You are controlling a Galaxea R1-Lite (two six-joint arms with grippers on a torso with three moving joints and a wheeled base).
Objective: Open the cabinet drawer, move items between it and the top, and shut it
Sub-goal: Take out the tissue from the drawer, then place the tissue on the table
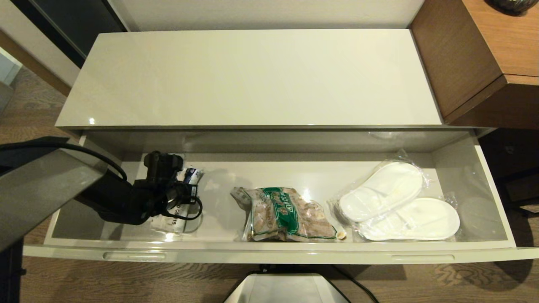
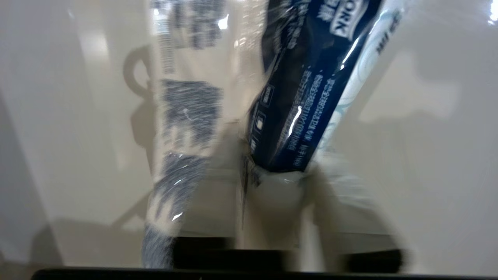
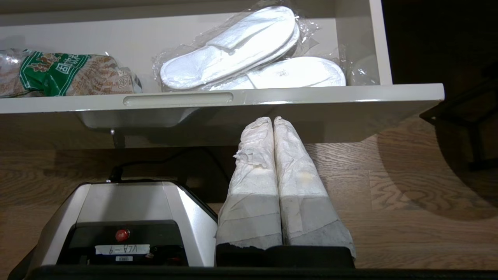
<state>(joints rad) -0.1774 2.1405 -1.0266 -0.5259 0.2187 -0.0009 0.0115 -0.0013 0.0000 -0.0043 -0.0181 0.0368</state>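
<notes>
The cabinet drawer (image 1: pixel 269 253) stands pulled out, with its two oval slots showing along the front rim. My left gripper (image 1: pixel 185 189) is inside its left end, shut on the white packet with blue and dark print (image 1: pixel 193 175). In the left wrist view the packet (image 2: pixel 303 97) runs away from the gripper (image 2: pixel 278 182), its white end pinched between the blurred fingers (image 2: pixel 338 202). The cream-white top (image 1: pixel 252 80) is bare. My right gripper (image 3: pixel 273 121) is shut, holds nothing, and sits parked below the drawer's front (image 3: pixel 311 95); it is out of the head view.
A green-and-brown snack bag (image 1: pixel 282 214) lies mid-drawer, with bagged white slippers (image 1: pixel 396 202) at the right end. Brown wooden furniture (image 1: pixel 484 54) stands at the right of the cabinet. The robot base (image 1: pixel 286 288) sits below the drawer front on the wood floor.
</notes>
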